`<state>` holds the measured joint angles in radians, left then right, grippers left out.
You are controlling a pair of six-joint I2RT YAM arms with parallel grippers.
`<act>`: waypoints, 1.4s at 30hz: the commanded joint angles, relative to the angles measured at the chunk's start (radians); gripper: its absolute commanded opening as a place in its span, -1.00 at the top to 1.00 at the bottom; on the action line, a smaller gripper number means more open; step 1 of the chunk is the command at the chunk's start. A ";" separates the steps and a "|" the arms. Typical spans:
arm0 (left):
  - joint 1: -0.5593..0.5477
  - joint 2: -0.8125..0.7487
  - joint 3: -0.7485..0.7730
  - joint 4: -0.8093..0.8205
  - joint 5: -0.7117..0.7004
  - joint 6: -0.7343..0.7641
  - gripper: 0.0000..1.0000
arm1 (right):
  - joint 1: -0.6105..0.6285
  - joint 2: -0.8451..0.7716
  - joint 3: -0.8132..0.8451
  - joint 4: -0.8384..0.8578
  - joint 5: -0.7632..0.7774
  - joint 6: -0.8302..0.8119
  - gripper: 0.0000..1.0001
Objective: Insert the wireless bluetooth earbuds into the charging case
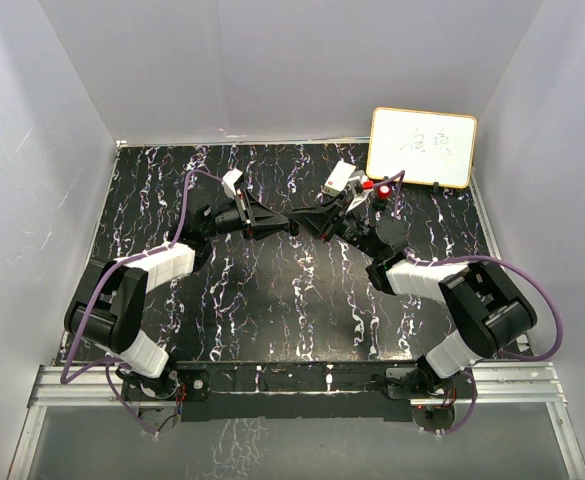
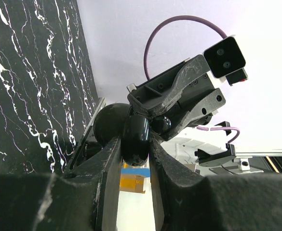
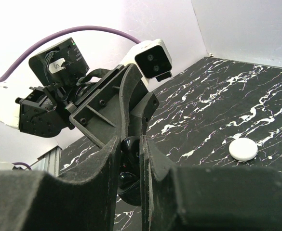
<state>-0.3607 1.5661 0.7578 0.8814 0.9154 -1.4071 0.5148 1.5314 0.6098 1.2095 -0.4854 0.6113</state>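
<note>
Both arms meet above the middle of the table. My left gripper (image 1: 286, 225) is shut on a glossy black charging case (image 2: 135, 139), held off the table; its round lid (image 2: 109, 122) shows behind. My right gripper (image 1: 310, 222) faces it tip to tip and is shut on a small black earbud (image 3: 130, 147), which rests against the case (image 3: 129, 185). In the left wrist view the earbud (image 2: 161, 124) sits at the right gripper's tips beside the case. The other earbuds are out of view.
A white round puck (image 3: 243, 149) lies on the black marbled table (image 1: 272, 300). A small whiteboard (image 1: 422, 147) leans at the back right, with a red-topped item (image 1: 382, 187) near it. White walls enclose the table.
</note>
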 commanded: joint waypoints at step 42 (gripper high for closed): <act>-0.011 -0.040 0.049 -0.017 -0.007 0.002 1.00 | -0.004 0.026 0.045 0.052 0.002 -0.041 1.00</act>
<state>-0.3660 1.5661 0.7723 0.8474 0.9020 -1.4063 0.5148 1.5532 0.6136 1.2098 -0.4854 0.5915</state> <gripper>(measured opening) 0.248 0.175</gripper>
